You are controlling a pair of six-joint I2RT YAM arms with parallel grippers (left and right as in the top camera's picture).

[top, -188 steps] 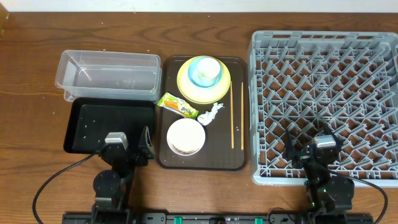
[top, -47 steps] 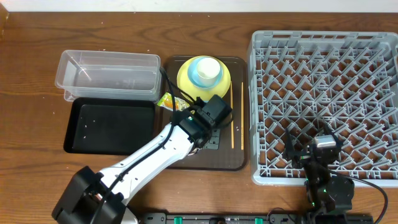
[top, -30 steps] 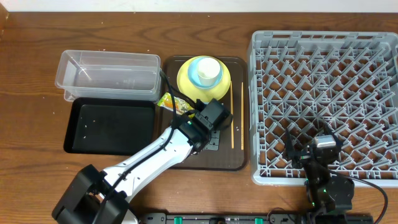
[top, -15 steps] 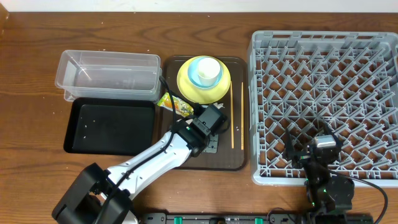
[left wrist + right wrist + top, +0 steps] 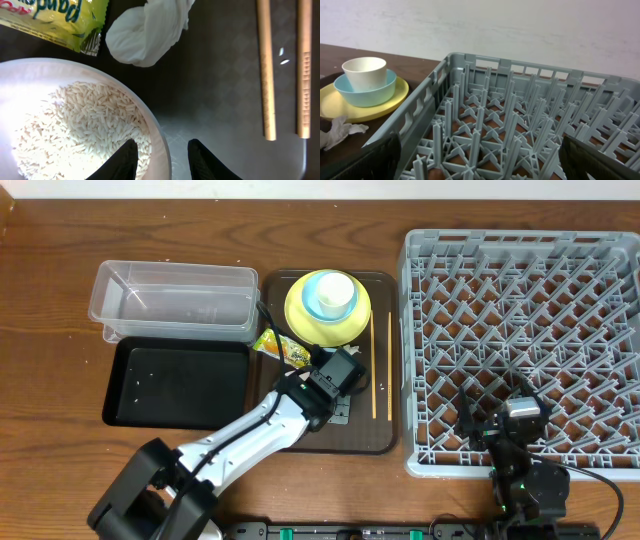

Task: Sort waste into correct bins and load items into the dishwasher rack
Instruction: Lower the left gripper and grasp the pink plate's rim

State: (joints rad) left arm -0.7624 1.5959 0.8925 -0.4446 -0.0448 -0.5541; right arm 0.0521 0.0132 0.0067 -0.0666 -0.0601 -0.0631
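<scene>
- From above: the left claw [image 5: 340, 376] is down on the brown serving tray [image 5: 370, 435], just beside the snack wrapper [image 5: 283, 348], and its arm hides whatever sits under it. The black tray [image 5: 178, 383] and clear tub [image 5: 175, 300] wait off to its left, and the dishwasher rack [image 5: 520, 330] on the right has nothing loaded
- Left wrist view, and here's the action: the fingers [image 5: 125, 160] stand apart astride the rim of the white bowl [image 5: 45, 72], one over the rice [image 5: 80, 120], one outside. Not pinching yet, I'd say. The paper scrap [image 5: 147, 32] lies just past the bowl, with the chopsticks [image 5: 265, 70] well apart from it
- The trick now: bite squarely on that rim, then lift level and slow so no grains spill short of a bin
- Right wrist view: the right claw [image 5: 480, 160] gapes wide, holding nothing, over the rack's near edge. The plate [image 5: 335, 107], blue cup [image 5: 365, 87] and small white cup [image 5: 365, 67] sit stacked off to its left
</scene>
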